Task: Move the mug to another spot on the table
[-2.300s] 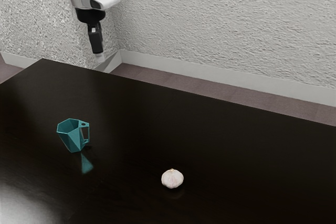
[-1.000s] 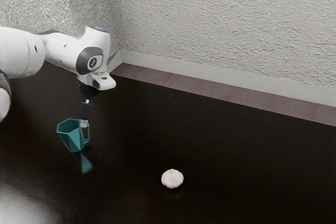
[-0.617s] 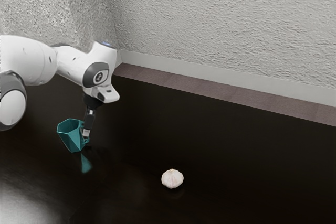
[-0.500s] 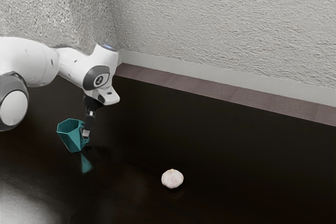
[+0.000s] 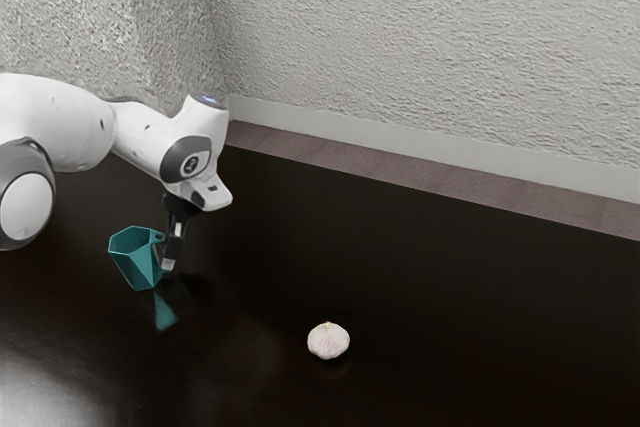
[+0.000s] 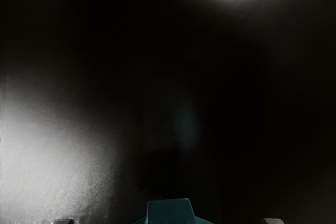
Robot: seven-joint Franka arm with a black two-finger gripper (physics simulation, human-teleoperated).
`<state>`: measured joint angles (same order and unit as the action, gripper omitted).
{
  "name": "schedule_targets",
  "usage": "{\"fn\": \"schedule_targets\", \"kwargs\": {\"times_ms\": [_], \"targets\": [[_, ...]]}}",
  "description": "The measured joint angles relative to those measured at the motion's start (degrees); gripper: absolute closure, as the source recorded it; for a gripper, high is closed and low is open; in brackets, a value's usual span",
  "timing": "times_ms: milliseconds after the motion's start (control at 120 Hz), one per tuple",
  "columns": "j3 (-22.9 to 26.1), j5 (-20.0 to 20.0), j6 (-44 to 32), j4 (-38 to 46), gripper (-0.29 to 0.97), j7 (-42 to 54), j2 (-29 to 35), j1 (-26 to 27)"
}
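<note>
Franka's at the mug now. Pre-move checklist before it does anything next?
1. Gripper lined up on the teal mug: ok, it is down at the handle side.
2. Grip closed on the mug: not ok. The gripper is open, and in the wrist view the teal part sits between the tips, untouched.
3. Mug upright on the table: ok.
4. Garlic bulb out of the way: ok, it lies apart from the mug, toward the exterior view's right.
5. Room to set down: ok, there is a bare stretch of table toward the exterior view's right.
</note>
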<state>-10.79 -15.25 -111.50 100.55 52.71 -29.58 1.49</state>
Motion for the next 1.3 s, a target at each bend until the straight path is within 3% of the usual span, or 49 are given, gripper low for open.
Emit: {"fn": "schedule_targets", "kwargs": {"times_ms": [142,300,467,742,1300], "targets": [[0.0,0.0,-0.1,0.0,0.55,-0.5,0.0,0.1],[0.0,-0.2,0.3,0.0,0.68,-1.1,0.5,0.3],[0.2,-2.4,2.7,-0.4,0.72,-1.8,3.4,2.1],[0.9,-3.4,4.4,-4.0,0.73,-3.1,3.6,11.8],[5.7,-3.4,4.8,-4.4,0.76,-5.9,-2.4,14.8]]}}
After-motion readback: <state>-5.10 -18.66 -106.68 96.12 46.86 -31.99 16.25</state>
